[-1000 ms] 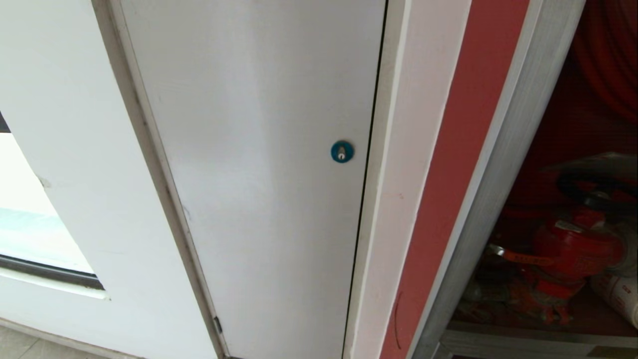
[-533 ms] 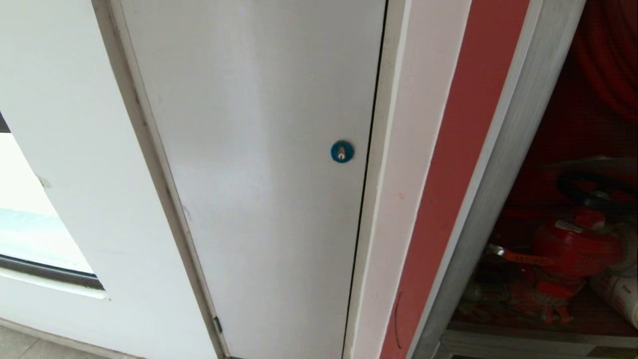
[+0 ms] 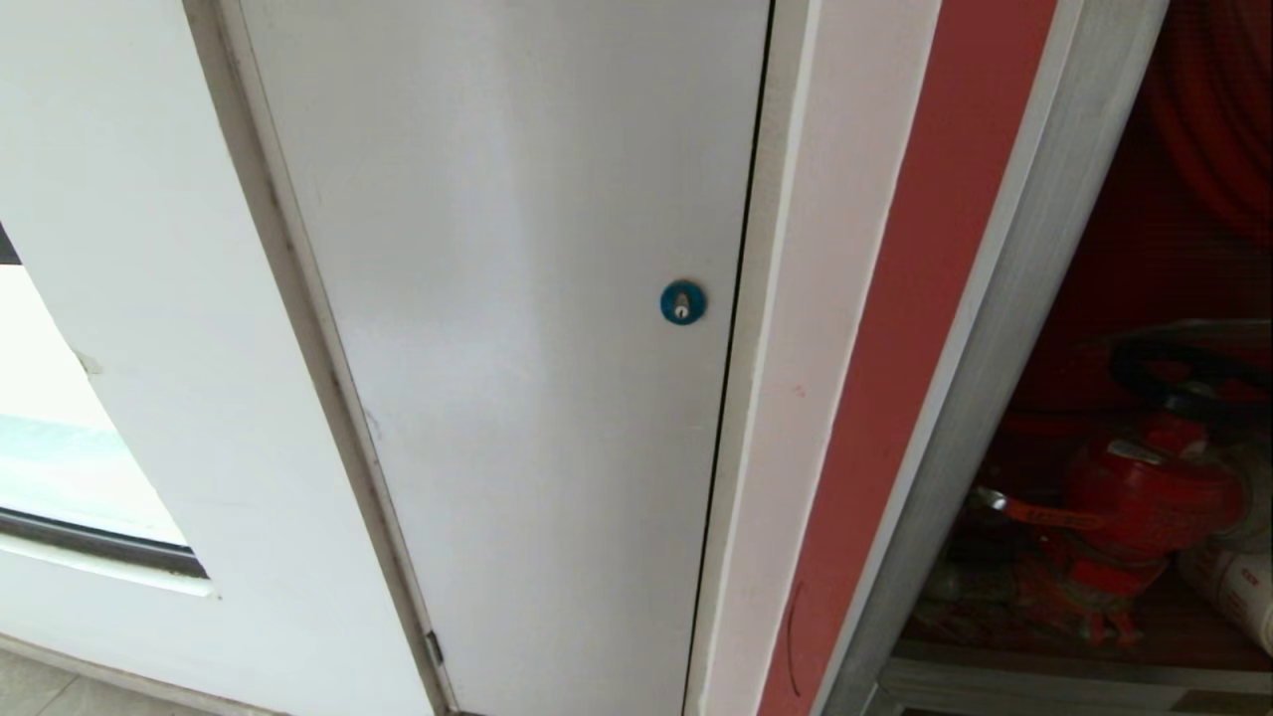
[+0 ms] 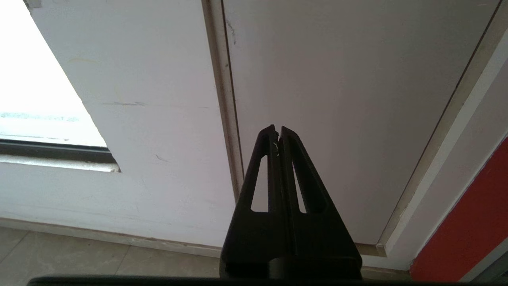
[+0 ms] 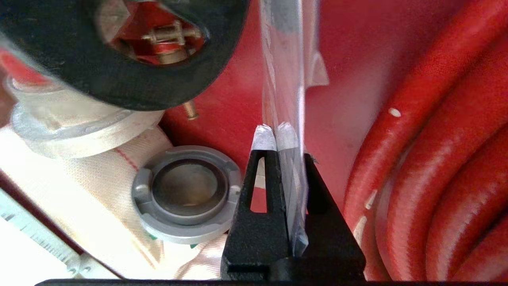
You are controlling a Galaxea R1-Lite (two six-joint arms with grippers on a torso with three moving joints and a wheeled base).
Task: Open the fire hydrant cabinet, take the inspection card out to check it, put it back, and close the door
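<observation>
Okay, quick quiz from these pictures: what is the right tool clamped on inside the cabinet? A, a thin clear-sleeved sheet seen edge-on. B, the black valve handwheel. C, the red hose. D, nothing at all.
A: in the right wrist view the right tool is shut on a thin clear-sleeved sheet seen edge-on, apart from the black handwheel and the red hose.

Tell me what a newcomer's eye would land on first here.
In the right wrist view, the right claw is shut on a thin clear-sleeved sheet, edge-on, inside the red cabinet between a silver hose coupling and red hose coils. In the head view, a blue lock dots the grey-white panel.
</observation>
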